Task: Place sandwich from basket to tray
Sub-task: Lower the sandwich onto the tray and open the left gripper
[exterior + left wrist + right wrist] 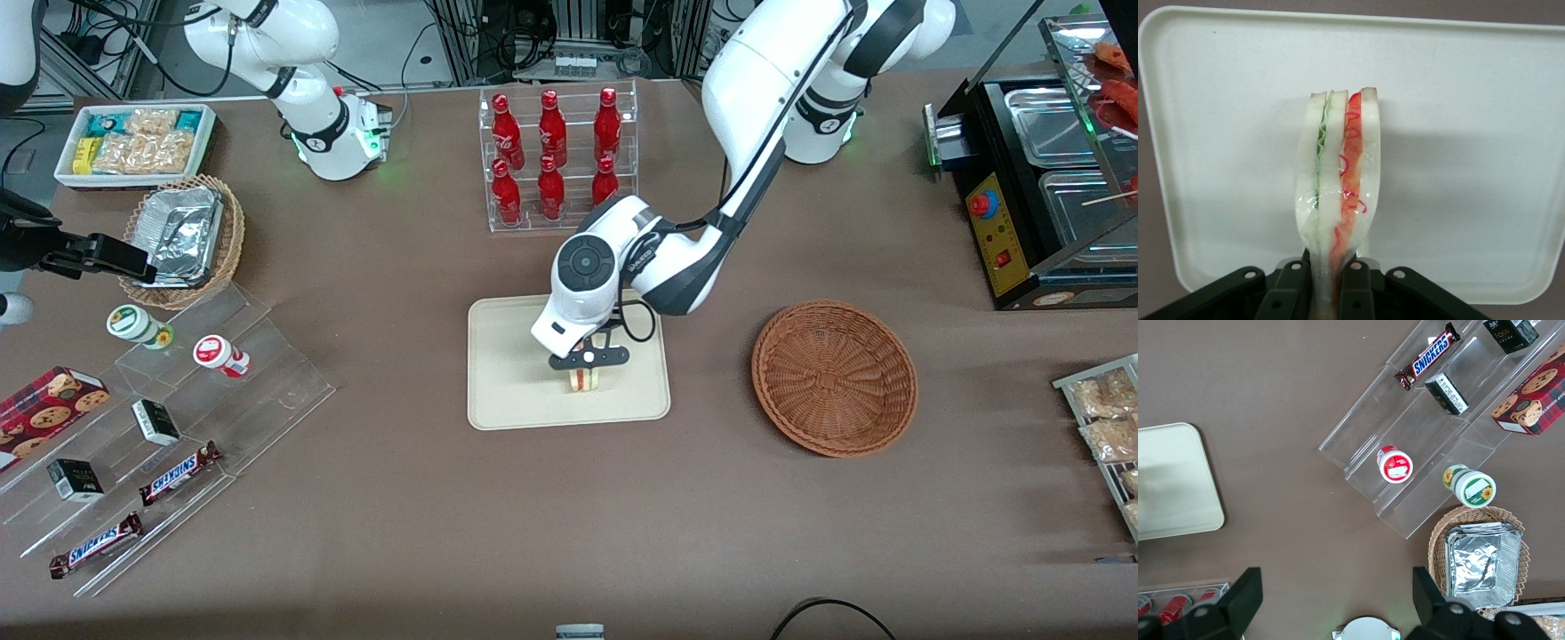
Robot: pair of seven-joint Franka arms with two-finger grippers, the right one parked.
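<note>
The sandwich [584, 380] [1338, 180], a wrapped wedge of white bread with green and red filling, hangs just over the cream tray [507, 391] [1471, 167]. My gripper [587, 366] [1330, 293] is above the tray's middle, shut on the sandwich's narrow end with both black fingers [1293, 290] pressing the wrap. Whether the sandwich's lower edge touches the tray surface I cannot tell. The reddish-brown wicker basket [834, 377] sits beside the tray toward the working arm's end and holds nothing.
A clear rack of red bottles [556, 156] stands farther from the camera than the tray. Clear steps with snack bars and cups [178, 391], a tan basket of foil containers [182, 236] and a white snack bin [135, 142] lie toward the parked arm's end. A black food warmer [1040, 187] stands past the basket.
</note>
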